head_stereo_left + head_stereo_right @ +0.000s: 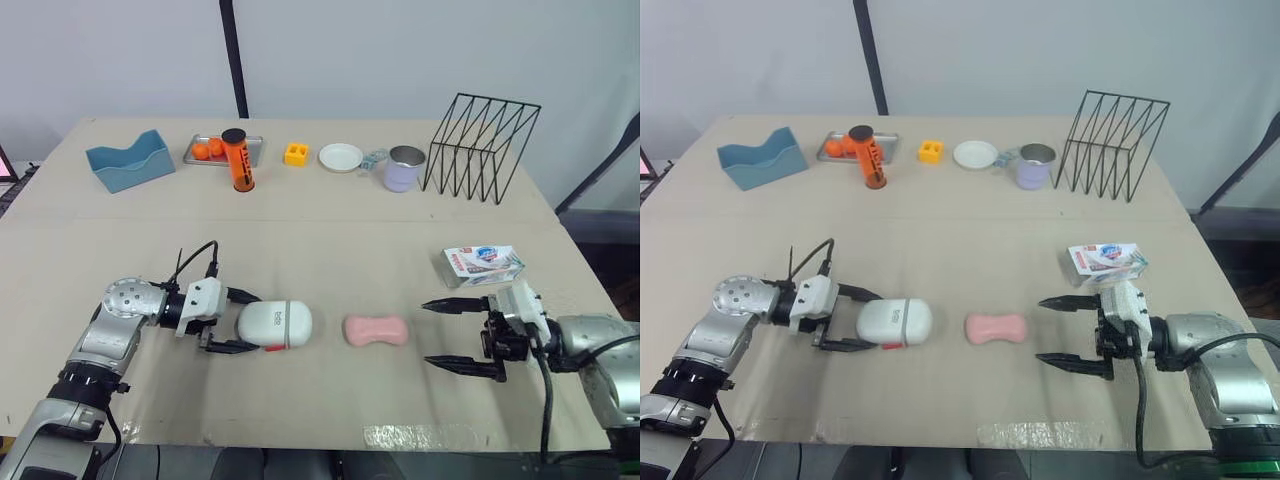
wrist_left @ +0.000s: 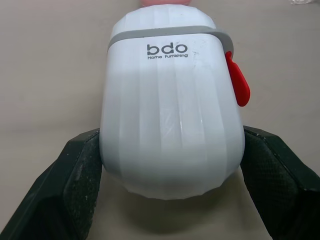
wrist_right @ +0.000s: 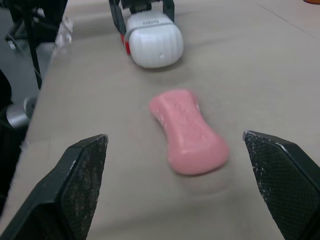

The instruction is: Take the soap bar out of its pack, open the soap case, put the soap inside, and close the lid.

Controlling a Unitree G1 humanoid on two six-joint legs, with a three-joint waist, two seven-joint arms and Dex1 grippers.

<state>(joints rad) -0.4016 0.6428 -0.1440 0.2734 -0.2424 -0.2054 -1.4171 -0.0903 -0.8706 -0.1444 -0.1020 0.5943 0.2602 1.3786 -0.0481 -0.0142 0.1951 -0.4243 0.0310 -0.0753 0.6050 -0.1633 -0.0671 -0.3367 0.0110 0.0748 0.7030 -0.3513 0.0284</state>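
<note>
Far side L-R: blue holder [image 1: 130, 162], tray [image 1: 255, 150] w/ oranges [image 1: 208, 150], orange bottle [image 1: 239, 160], yellow block [image 1: 296, 154], plate [image 1: 341, 157], mug [image 1: 404, 168], wire rack [image 1: 470, 150].

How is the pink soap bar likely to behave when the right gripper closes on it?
The soap bar looks solid and rounded with a narrower waist, so it should stay stiff. Its smooth surface may slip from the open right gripper. Lying flat on the table, it seems unlikely to roll.

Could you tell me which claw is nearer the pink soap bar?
Right. The right claw hangs open just beyond the pink soap bar, apart from it; the left claw grips the white plastic soap case on the bar's far side.
</note>
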